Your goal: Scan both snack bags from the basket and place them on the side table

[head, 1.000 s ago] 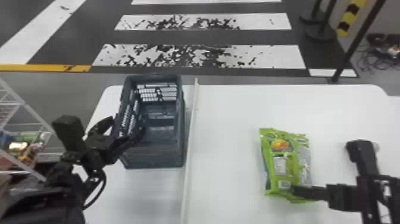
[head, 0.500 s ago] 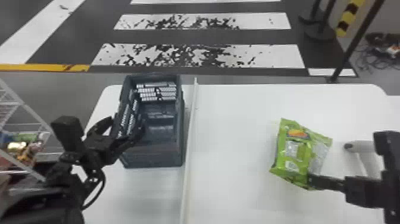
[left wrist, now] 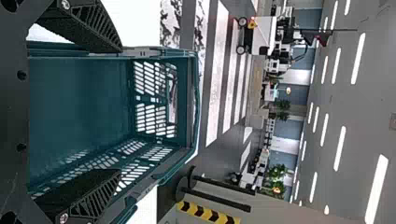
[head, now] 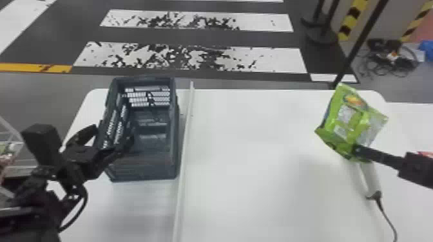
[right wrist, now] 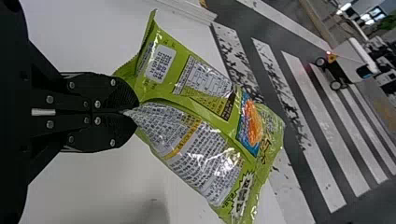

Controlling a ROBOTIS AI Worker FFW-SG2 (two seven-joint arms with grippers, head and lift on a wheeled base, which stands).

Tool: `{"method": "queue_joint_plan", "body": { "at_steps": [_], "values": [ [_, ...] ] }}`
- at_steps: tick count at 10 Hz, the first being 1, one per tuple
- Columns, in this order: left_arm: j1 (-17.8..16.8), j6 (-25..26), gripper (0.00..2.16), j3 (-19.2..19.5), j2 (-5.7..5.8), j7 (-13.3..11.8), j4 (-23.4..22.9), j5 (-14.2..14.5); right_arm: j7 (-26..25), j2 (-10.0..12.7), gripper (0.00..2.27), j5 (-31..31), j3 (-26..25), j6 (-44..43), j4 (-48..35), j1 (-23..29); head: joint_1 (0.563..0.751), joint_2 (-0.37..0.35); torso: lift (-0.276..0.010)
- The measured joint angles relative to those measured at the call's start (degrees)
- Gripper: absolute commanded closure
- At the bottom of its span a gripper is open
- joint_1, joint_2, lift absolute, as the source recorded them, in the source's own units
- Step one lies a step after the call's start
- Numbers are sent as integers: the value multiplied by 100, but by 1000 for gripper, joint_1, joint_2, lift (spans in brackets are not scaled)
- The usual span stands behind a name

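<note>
Right gripper [right wrist: 136, 111], two flat black fingers pinched together on one end of a shiny green plastic snack bag [head: 349, 124]. Bag held off the white table [head: 257, 161], its body running out toward eleven o'clock from the fingertips in the head view. White corded handheld scanner [head: 370, 180] below, at about five o'clock from the bag; side table [head: 415, 112] toward two o'clock. Right arm judged nearer to both. Whether a scan has been made cannot be told. Left gripper [left wrist: 120, 111] spread wide at the dark blue-green plastic basket [head: 143, 170].
</note>
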Motion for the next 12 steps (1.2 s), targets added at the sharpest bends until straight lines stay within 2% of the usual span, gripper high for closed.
{"method": "queue_joint_plan", "body": {
  "at_steps": [2, 3, 7, 8, 10, 11, 12],
  "values": [
    [8, 0, 80, -2, 6, 2, -37, 0, -421, -71, 2250, -34, -570, -360, 518, -556, 695, -154, -75],
    [11, 0, 80, -1, 6, 2, -45, 2, -722, -191, 2250, 9, -729, -759, 920, -793, 695, -200, -75],
    [27, 0, 80, 38, 13, 2, -50, 0, -1914, -725, 2250, 331, -961, -2073, 2679, -1419, 695, -349, -75],
    [31, 0, 80, 48, 9, 2, -40, -1, -2284, -875, 2253, 419, -981, -2382, 3236, -1576, 695, -350, -75],
    [43, 0, 80, 59, 5, 2, -33, -1, -2562, -1197, 2243, 535, -967, -3058, 4332, -1784, 695, -350, -75],
    [48, 0, 80, 58, 5, -5, -31, -1, -2648, -1390, 2138, 614, -944, -3670, 5114, -1929, 695, -350, -75],
    [53, -2, 80, 40, 11, -8, -26, -1, -2760, -1533, 1825, 633, -947, -4275, 5809, -2058, 695, -350, -75]
  ]
}}
